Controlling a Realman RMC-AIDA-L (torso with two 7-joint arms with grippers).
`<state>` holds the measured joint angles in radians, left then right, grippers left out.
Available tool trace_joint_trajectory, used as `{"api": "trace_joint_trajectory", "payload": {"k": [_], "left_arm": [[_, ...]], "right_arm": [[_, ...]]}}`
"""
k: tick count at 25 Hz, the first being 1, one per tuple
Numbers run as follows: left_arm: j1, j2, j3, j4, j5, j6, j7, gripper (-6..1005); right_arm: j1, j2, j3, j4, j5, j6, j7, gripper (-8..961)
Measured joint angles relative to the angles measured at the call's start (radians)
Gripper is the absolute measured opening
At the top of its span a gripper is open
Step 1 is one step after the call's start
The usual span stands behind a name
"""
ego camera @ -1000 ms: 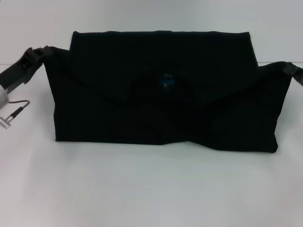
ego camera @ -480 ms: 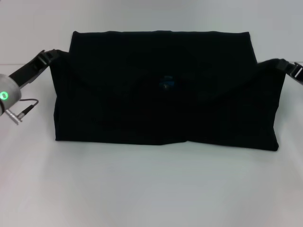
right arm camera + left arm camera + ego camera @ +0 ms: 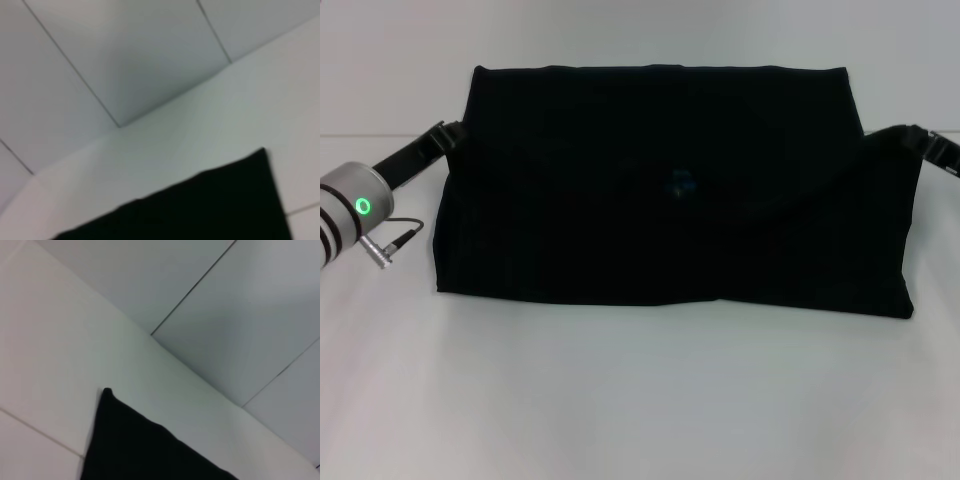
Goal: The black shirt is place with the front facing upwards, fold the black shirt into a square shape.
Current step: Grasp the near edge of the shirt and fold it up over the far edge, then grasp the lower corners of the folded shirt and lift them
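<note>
The black shirt (image 3: 670,190) lies on the white table (image 3: 640,400), folded into a wide, flat band. Its far edge is straight. The near edge is nearly straight, with a slight dip right of centre. Faint diagonal fold lines run from the upper corners down toward the middle. A small blue neck label (image 3: 680,185) shows dimly near the centre of the cloth. No lettering is visible on the exposed surface.

The left gripper (image 3: 448,136) sits at the shirt's left edge, near the upper left corner, low over the table. Its grey wrist, bearing a green ring light (image 3: 363,207), extends toward the picture's left side. A thin cable with a plug (image 3: 395,238) hangs below the wrist. The fingers grip the cloth.

The right gripper (image 3: 920,139) is at the shirt's right edge, near the upper right corner. Only a dark end is seen against the cloth; it grips the cloth too.

The left wrist view shows one black corner of the shirt (image 3: 135,445) on the table, with a pale panelled wall (image 3: 240,315) behind. The right wrist view shows the other corner (image 3: 215,205) likewise.
</note>
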<state>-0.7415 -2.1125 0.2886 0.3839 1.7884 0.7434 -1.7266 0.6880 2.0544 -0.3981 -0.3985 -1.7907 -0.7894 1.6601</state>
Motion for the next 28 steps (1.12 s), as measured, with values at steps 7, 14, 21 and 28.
{"api": "trace_joint_trajectory", "payload": {"k": [7,14,21,28], "left_arm": [[0.001,-0.008,0.03,0.001,0.0,-0.01,0.001,36],[0.044,0.002,0.021,0.002,-0.015,0.012,-0.037,242],[0.141,0.095,0.065,0.0,-0.002,0.28,-0.216,526],[0.224,0.214,0.3,0.031,0.096,0.504,-0.546,727]], "right_arm": [[0.003,0.007,-0.051,0.0,0.001,0.08,-0.001,115],[-0.024,0.006,-0.048,-0.003,0.005,0.039,0.007,345],[-0.072,-0.024,-0.114,-0.014,-0.03,-0.269,-0.01,505],[-0.115,-0.05,-0.242,-0.043,-0.133,-0.542,-0.095,794]]}}
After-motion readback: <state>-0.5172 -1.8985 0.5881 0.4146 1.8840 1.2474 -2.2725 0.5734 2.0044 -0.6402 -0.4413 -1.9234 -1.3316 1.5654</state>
